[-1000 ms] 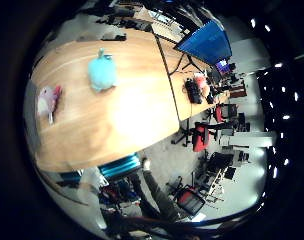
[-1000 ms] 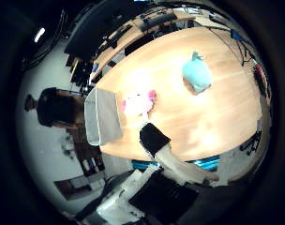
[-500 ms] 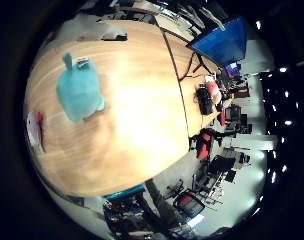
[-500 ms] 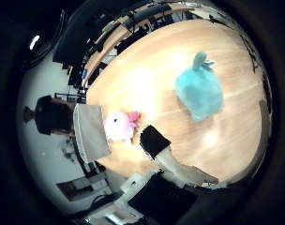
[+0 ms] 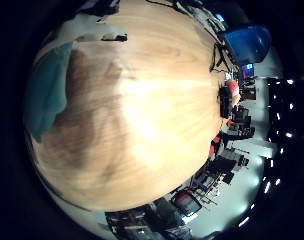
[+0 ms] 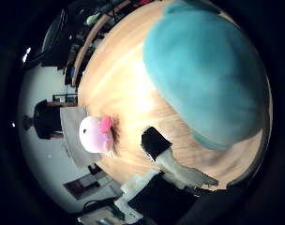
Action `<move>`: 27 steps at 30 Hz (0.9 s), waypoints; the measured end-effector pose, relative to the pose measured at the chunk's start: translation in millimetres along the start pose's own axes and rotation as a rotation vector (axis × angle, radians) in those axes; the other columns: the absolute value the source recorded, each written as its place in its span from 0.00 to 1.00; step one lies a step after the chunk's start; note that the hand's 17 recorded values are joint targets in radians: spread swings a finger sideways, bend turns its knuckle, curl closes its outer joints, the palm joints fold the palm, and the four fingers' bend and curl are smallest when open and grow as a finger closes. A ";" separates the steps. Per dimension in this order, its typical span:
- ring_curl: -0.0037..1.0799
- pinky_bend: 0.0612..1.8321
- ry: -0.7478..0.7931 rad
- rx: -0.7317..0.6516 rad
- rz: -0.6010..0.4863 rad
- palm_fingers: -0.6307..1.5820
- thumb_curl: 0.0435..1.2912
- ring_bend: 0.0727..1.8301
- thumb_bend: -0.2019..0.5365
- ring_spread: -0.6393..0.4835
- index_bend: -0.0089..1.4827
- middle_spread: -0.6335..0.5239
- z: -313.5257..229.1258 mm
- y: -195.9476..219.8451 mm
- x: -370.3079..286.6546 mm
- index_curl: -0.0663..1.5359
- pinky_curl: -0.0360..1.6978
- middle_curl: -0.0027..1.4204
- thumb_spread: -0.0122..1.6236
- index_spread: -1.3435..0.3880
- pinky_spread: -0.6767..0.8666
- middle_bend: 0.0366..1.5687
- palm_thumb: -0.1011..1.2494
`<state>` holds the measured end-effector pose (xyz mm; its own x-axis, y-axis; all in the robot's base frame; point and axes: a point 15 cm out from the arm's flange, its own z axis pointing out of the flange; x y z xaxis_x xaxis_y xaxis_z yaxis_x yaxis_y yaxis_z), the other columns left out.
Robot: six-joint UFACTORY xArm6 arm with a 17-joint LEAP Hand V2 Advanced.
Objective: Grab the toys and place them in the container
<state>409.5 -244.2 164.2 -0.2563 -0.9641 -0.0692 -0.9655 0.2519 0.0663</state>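
A teal plush toy lies on the wooden table and fills much of the right thumb side palm view, close under the palm. Its edge also shows in the right little finger side palm view. A small pink and white plush toy lies near the table's end, next to a grey container. One black-tipped finger of my right hand reaches into the thumb side view, straight and away from the teal toy. It holds nothing.
Past the table's edges are a blue board, red and black chairs and desks. A person stands beyond the container end of the table.
The hand has come down towards the teal toy, which now looks much larger in both views. The toys themselves have not moved.
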 end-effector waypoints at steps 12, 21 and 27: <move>0.34 0.72 0.002 0.035 0.030 0.81 0.27 0.63 0.56 0.28 0.15 0.27 -14.7 -27.3 6.6 0.22 0.09 0.35 0.67 0.51 0.21 0.37 0.76; 0.39 0.70 -0.022 -0.005 0.049 0.83 0.29 0.64 0.50 0.25 0.22 0.19 -96.7 -20.4 19.2 0.29 0.14 0.41 0.63 0.48 0.12 0.45 0.86; 0.40 0.69 -0.033 0.012 0.059 0.82 0.29 0.64 0.43 0.25 0.23 0.18 -171.6 -12.0 26.7 0.32 0.17 0.42 0.61 0.47 0.11 0.46 0.88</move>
<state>422.2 -287.3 332.3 -0.3138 -0.9444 -0.0982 -0.9492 0.3092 0.0591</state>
